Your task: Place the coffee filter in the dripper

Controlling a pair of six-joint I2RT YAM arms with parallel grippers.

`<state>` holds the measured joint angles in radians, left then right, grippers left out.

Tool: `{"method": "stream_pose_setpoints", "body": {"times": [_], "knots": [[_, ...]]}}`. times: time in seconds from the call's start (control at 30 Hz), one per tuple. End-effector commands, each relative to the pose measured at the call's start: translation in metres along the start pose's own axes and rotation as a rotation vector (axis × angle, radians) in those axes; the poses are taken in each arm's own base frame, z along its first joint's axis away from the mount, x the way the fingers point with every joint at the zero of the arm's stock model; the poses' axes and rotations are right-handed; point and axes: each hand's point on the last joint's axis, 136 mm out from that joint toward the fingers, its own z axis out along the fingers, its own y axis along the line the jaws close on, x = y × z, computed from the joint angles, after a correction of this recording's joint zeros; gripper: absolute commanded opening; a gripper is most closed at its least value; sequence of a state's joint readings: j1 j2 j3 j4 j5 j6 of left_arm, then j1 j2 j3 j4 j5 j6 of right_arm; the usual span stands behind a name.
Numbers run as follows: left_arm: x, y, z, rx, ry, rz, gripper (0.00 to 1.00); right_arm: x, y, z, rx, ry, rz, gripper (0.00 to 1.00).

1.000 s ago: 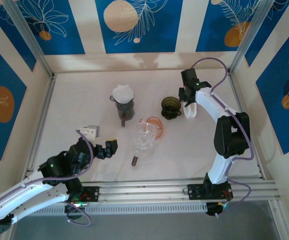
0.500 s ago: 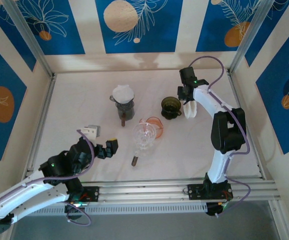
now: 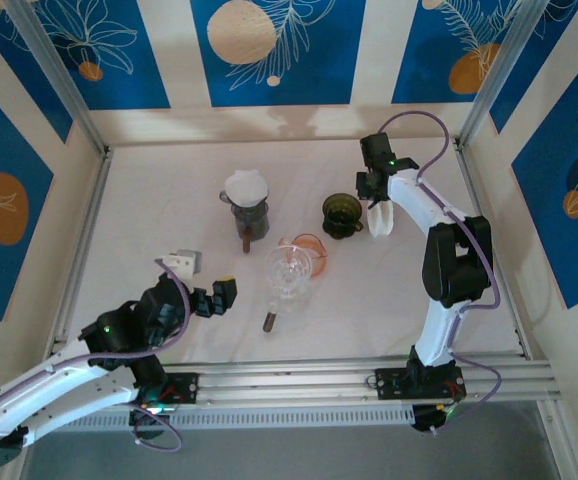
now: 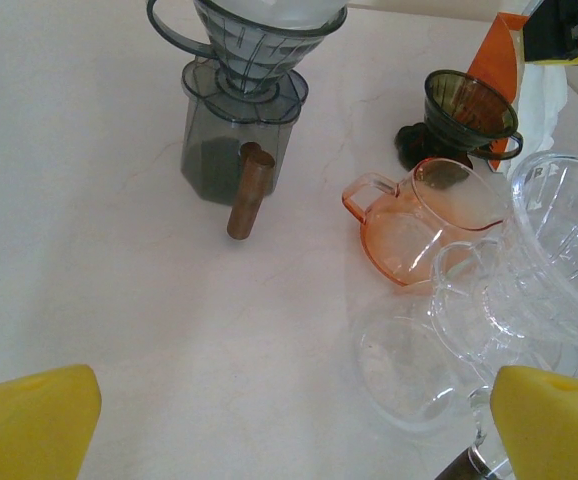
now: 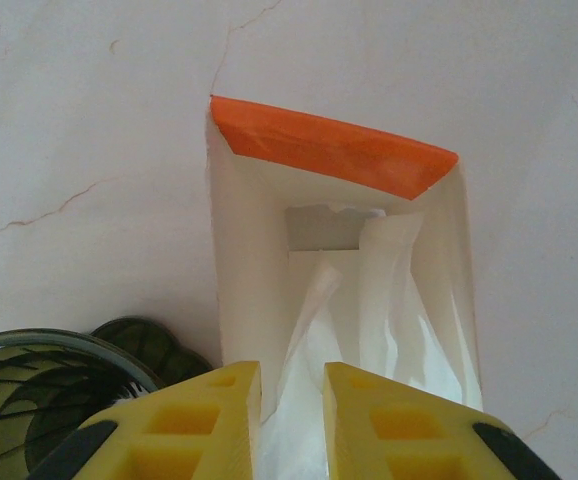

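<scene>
One coffee filter sits pinched within the right pincer.

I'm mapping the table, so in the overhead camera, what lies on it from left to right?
grey dripper with a filter, clear glass dripper, green dripper, open filter pack

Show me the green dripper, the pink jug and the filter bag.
green dripper (image 4: 469, 108), left wrist view, inside its cone.
pink jug (image 4: 409, 225), left wrist view, its glass side.
filter bag (image 5: 334, 150), right wrist view, its orange flap.
</scene>
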<state>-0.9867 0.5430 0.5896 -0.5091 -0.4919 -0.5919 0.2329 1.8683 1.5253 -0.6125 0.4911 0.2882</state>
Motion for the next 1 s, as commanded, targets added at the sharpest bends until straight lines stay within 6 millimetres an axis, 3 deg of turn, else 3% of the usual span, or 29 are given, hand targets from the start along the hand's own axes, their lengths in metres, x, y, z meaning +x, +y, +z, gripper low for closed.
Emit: {"method": "stream_pose_setpoints", "body": {"times": [0.0, 0.43, 0.8, 0.97], "knots": [[-0.002, -0.002, 0.001, 0.004, -0.016, 0.017, 1.0, -0.02, -0.001, -0.021, -0.003, -0.073, -0.006, 0.25], [-0.001, -0.002, 0.001, 0.005, -0.012, 0.012, 1.0, -0.011, -0.004, -0.014, 0.01, -0.053, -0.011, 0.24], [-0.002, -0.004, 0.003, 0.01, -0.013, 0.01, 1.0, -0.022, -0.002, -0.033, -0.018, -0.118, -0.014, 0.25], [0.0, -0.003, 0.004, 0.007, -0.009, 0.013, 1.0, -0.01, -0.002, -0.021, -0.016, -0.057, -0.023, 0.25]]}}
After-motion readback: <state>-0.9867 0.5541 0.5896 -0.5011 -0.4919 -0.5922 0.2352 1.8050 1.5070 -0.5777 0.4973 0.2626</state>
